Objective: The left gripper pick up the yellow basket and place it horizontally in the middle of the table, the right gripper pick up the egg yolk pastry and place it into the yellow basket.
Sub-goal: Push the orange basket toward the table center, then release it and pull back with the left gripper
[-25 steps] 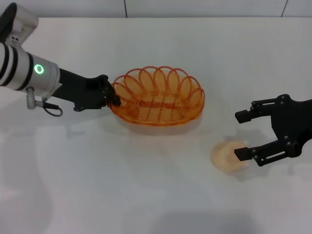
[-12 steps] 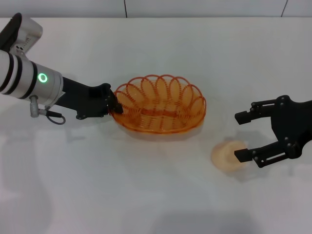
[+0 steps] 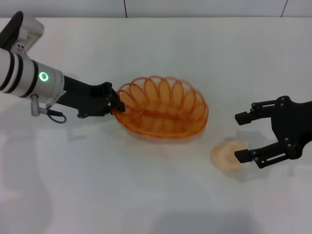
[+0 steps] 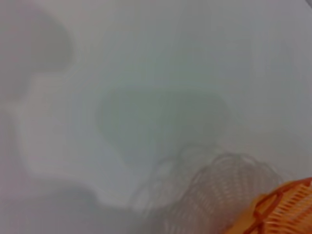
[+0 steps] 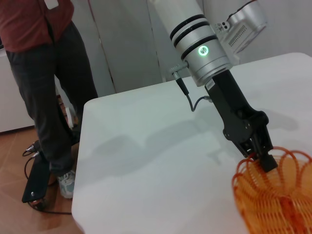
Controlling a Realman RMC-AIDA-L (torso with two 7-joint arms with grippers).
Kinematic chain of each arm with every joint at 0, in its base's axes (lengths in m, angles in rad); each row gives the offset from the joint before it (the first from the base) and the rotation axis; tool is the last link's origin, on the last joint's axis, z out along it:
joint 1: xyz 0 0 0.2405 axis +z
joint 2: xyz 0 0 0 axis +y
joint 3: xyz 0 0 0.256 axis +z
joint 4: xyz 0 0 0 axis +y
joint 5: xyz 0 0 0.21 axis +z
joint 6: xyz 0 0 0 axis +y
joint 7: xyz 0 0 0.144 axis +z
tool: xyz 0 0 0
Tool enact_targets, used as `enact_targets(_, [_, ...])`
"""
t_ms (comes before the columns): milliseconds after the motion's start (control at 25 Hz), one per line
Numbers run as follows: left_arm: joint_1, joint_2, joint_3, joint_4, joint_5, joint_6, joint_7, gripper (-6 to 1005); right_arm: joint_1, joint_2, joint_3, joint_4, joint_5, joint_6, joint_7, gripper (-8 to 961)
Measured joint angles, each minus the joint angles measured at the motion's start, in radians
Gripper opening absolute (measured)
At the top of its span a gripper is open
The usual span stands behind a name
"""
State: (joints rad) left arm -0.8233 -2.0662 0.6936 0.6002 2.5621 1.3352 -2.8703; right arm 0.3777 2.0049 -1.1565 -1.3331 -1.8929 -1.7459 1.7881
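The yellow basket (image 3: 164, 108) is an orange wire oval near the middle of the table, tilted with its far rim raised. My left gripper (image 3: 117, 105) is shut on the basket's left rim and holds it. The right wrist view shows that gripper (image 5: 263, 158) pinching the rim of the basket (image 5: 273, 200). A corner of the basket (image 4: 287, 207) shows in the left wrist view. The egg yolk pastry (image 3: 227, 155) lies on the table to the right of the basket. My right gripper (image 3: 243, 137) is open just right of the pastry, its lower finger well above the table and the pastry.
The white table (image 3: 156, 204) spreads all around the basket and pastry. In the right wrist view a person in dark trousers (image 5: 46, 83) stands beyond the table's far left edge.
My left gripper has moved slightly right and lowered with the basket, which has tipped so its far rim stands higher. The right gripper and the pastry have not moved.
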Motion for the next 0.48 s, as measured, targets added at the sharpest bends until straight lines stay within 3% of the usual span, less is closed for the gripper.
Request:
enact_targets(280, [0.009,0.001,-0.004,0.000,-0.065,0.001,0.049,183,0.001,-0.001,0.000,0.000,0.000,0.001,0.000,823])
enact_targets(480, [0.013,0.006,-0.003,-0.001,-0.109,0.019,0.094,378,0.001,-0.003,0.000,0.000,0.000,0.001,0.000,822])
